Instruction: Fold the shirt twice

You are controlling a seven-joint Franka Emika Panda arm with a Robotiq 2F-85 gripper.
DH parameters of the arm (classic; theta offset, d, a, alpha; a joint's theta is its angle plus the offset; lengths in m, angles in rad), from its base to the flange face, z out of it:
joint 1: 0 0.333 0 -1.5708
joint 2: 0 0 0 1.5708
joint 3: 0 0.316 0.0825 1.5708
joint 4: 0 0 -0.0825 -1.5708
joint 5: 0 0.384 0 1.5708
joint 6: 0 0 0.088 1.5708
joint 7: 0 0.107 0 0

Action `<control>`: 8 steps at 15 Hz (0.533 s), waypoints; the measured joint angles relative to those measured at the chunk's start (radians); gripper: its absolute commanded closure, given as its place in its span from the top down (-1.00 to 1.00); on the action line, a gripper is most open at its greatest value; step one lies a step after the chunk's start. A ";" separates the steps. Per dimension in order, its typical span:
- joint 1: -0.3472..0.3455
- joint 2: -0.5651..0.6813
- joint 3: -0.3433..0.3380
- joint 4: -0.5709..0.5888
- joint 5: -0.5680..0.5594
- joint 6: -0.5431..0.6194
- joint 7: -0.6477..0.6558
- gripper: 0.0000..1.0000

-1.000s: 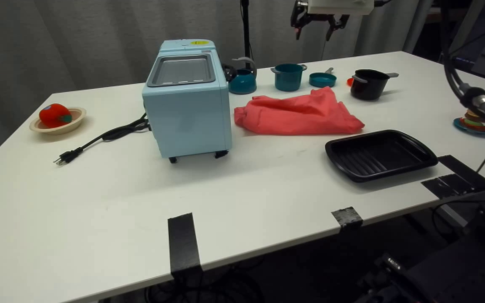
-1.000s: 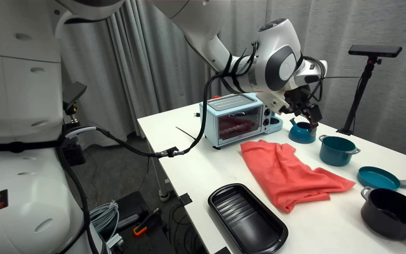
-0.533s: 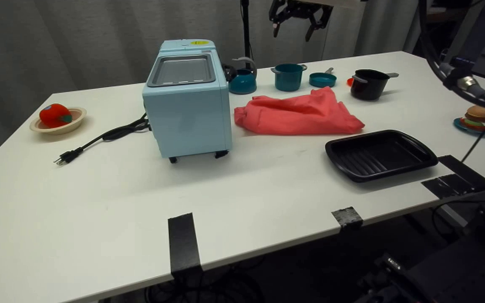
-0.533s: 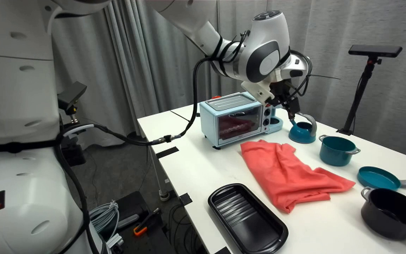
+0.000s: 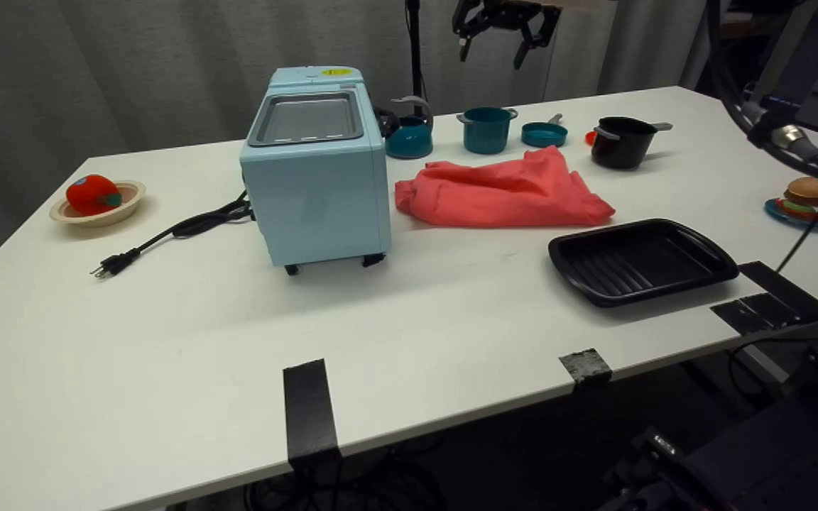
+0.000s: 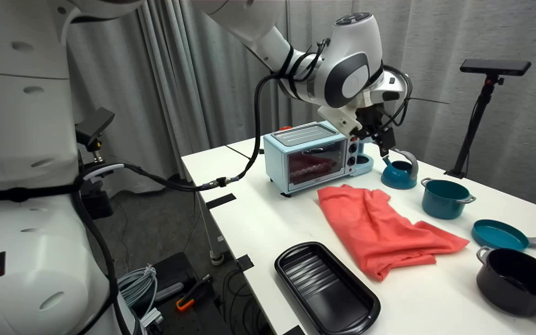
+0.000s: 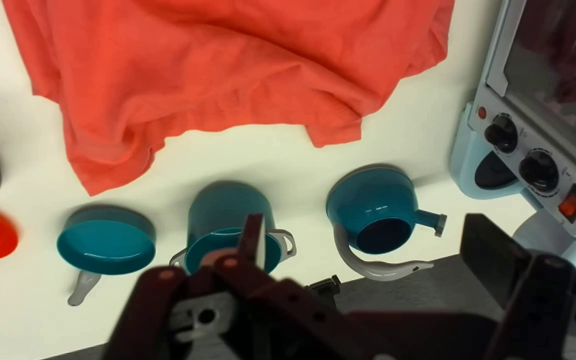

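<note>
- Since the frames of a second ago, the gripper [image 5: 492,58] and the arm [image 6: 272,49] have moved leftward in both exterior views, baring the grey handle of the teal kettle [image 6: 396,178].
- Both fingers [image 7: 490,257] stand spread wide, released, raised above the white table [image 5: 189,341] and well apart from the shirt [image 6: 375,228].
- The shirt lies on the table just where it lay a second ago, creased and bunched with uneven edges; how many layers it has cannot be told.
- One end of it sits just beside the light-blue toaster oven [image 5: 317,202], and a corner reaches near the teal frying pan [image 6: 498,234].
- Along one side of the shirt, near it, is the black baking pan [image 6: 328,288]; along the opposite side stand the kettle, the teal pot [image 6: 444,201], the frying pan and the black pot [image 6: 517,284] in a row.
- In the wrist view the shirt fills much of the upper part, and one finger covers some of the teal pot.
- A beige bowl [image 5: 123,212] holds a red item [image 5: 89,193] beyond the oven; a toy burger [image 5: 806,190] rests on a teal plate [image 5: 775,211].
</note>
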 measured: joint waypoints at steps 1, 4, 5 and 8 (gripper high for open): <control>0.000 0.007 0.000 0.001 -0.002 0.000 0.000 1.00; 0.001 0.049 0.000 0.006 -0.009 0.000 0.000 1.00; 0.002 0.068 0.000 0.009 -0.010 0.000 0.000 1.00; 0.008 0.131 0.001 0.033 -0.010 0.000 -0.003 1.00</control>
